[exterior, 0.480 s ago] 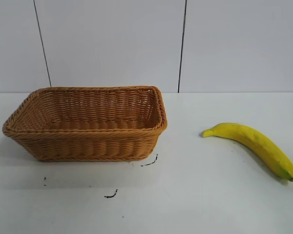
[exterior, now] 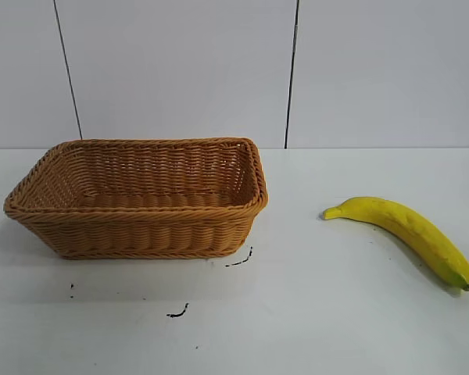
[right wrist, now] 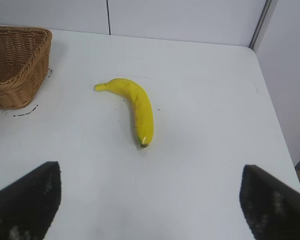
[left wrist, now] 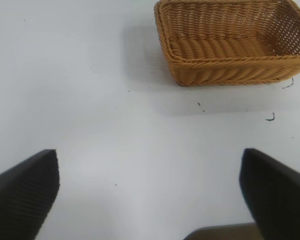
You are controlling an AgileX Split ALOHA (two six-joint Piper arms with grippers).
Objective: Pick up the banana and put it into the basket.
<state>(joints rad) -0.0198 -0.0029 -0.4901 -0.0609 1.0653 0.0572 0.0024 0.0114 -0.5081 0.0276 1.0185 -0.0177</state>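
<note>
The yellow banana (exterior: 406,230) lies flat on the white table at the right, its dark blossom tip toward the front right. It also shows in the right wrist view (right wrist: 135,106). The tan wicker basket (exterior: 137,230) stands empty at the left; the left wrist view shows it too (left wrist: 230,70). Neither gripper appears in the exterior view. My right gripper (right wrist: 150,175) is open and empty above bare table, some way short of the banana. My left gripper (left wrist: 149,172) is open and empty above bare table, well apart from the basket.
Small black marks (exterior: 178,312) dot the table in front of the basket. The table's right edge (right wrist: 277,125) runs well away from the banana. A pale panelled wall (exterior: 180,70) stands behind the table.
</note>
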